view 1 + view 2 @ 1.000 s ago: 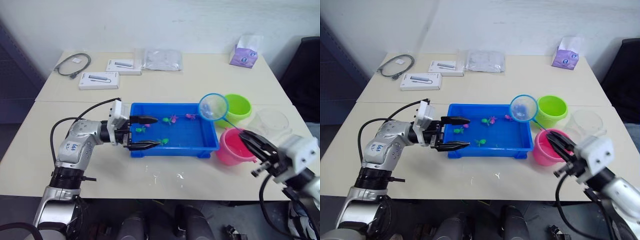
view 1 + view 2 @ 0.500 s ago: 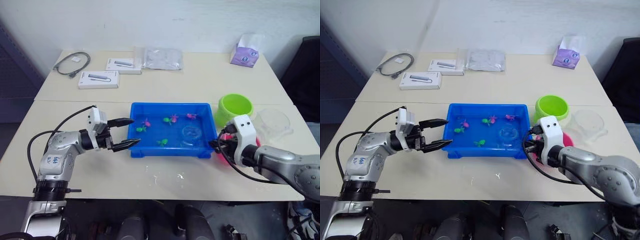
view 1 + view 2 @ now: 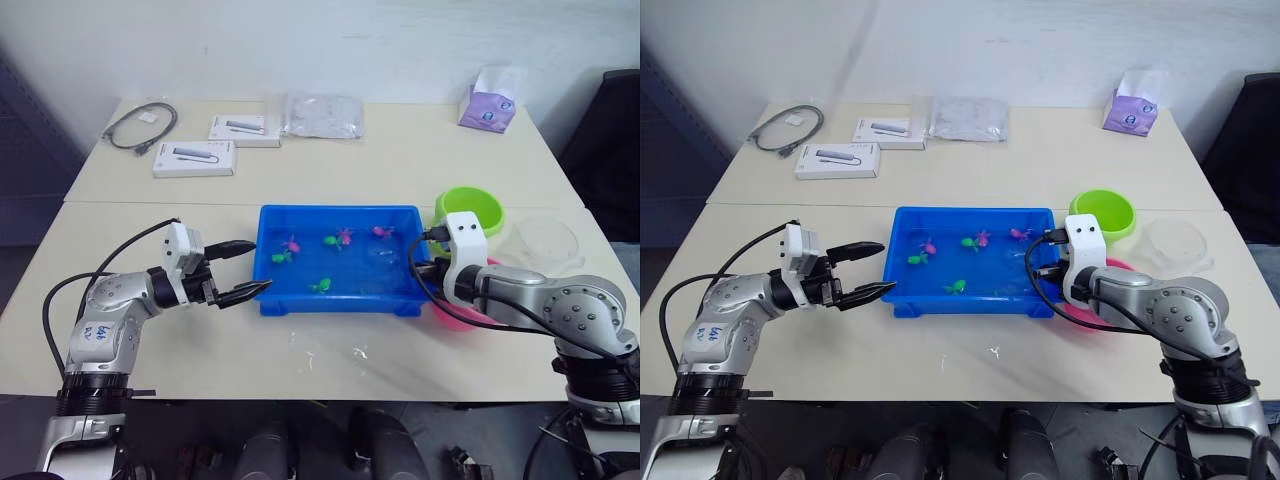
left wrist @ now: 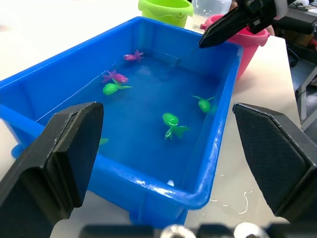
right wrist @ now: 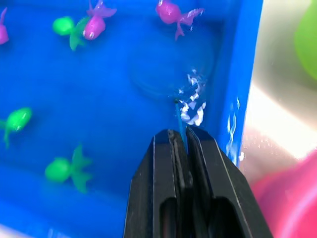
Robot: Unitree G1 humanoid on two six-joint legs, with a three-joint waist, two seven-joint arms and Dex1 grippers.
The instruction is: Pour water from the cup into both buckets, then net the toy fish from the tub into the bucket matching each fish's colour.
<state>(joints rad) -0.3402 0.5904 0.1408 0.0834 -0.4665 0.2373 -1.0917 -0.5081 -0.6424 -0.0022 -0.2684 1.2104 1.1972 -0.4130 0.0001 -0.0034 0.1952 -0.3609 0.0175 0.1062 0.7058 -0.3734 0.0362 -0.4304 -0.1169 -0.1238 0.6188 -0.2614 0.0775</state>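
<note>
At the tub's left rim, the left gripper (image 3: 243, 270) is idling with fingers spread wide and empty. Across the blue tub (image 3: 345, 300), green and pink fish (image 4: 171, 120) are floating. At the right end, the right gripper (image 5: 179, 144) is clamping the net (image 5: 171, 74), handle running from the fingers down into the water, hoop sunk, pointing toward the pink fish (image 5: 171, 12). Netting step underway; next move probably calling for scooping under that fish, then lifting to the pink bucket (image 3: 455, 312)
</note>
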